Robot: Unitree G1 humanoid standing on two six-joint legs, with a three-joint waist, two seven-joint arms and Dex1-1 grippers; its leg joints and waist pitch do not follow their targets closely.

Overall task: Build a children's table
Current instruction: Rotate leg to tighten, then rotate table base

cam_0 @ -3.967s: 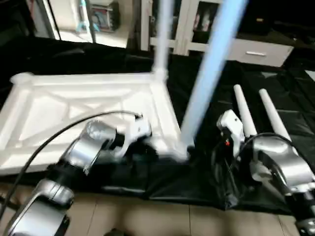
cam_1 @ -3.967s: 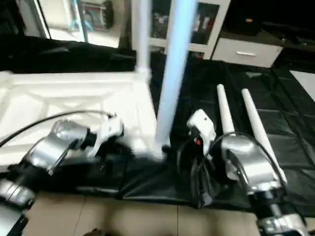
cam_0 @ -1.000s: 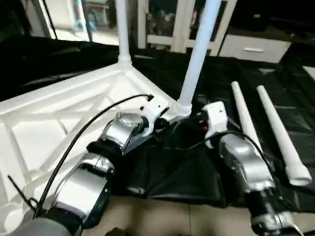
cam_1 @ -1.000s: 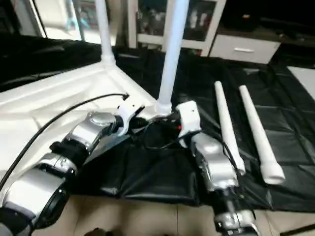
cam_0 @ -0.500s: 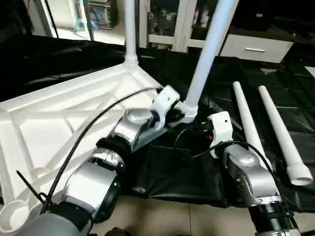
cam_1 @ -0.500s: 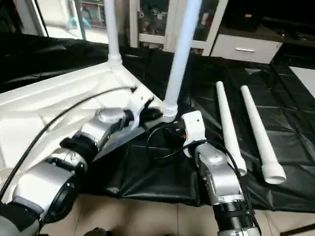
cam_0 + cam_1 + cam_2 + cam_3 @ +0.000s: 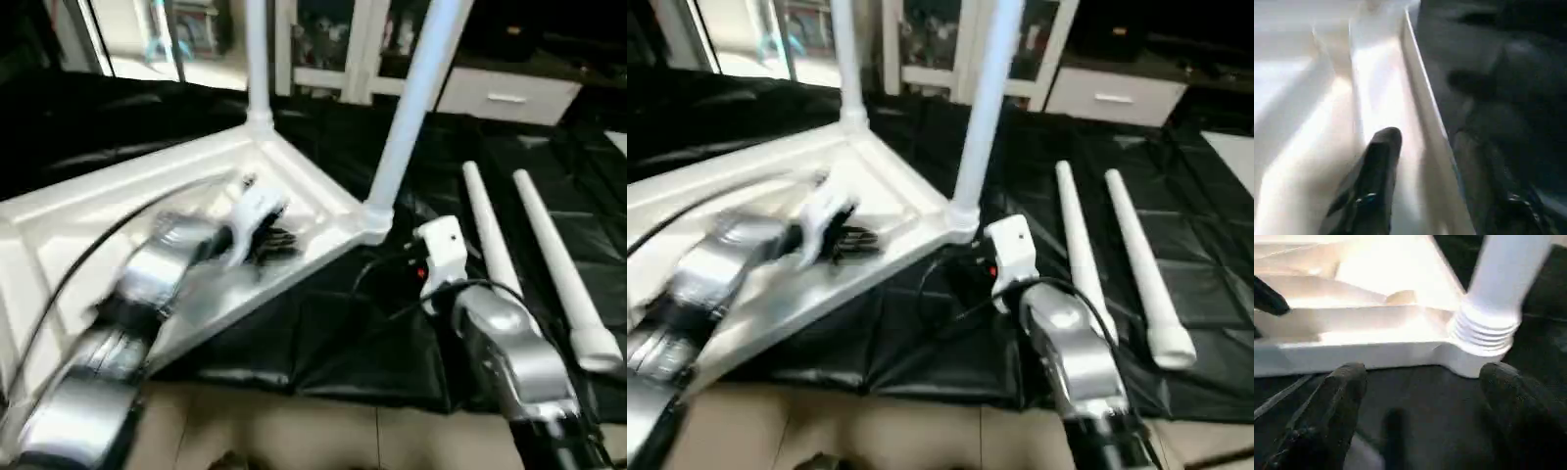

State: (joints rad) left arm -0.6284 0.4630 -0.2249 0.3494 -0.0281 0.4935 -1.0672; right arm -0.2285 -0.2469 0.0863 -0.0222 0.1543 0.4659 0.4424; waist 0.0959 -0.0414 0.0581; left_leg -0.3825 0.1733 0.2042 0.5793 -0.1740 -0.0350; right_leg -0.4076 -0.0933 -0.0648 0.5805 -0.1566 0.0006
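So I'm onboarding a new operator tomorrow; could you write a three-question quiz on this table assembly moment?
1. How many legs already stand in corner sockets of the table top, and how many lie loose on the black sheet?
2. True or false: the right end effector is clamped around the nearer standing leg.
3. The left end effector hovers over: A) the loose legs, B) the ribbed underside of the table top, C) the bare floor.

Key:
1. Two standing, the nearer standing leg and the farther one; two loose.
2. False: its fingers stand wide apart, short of the leg's threaded base.
3. B
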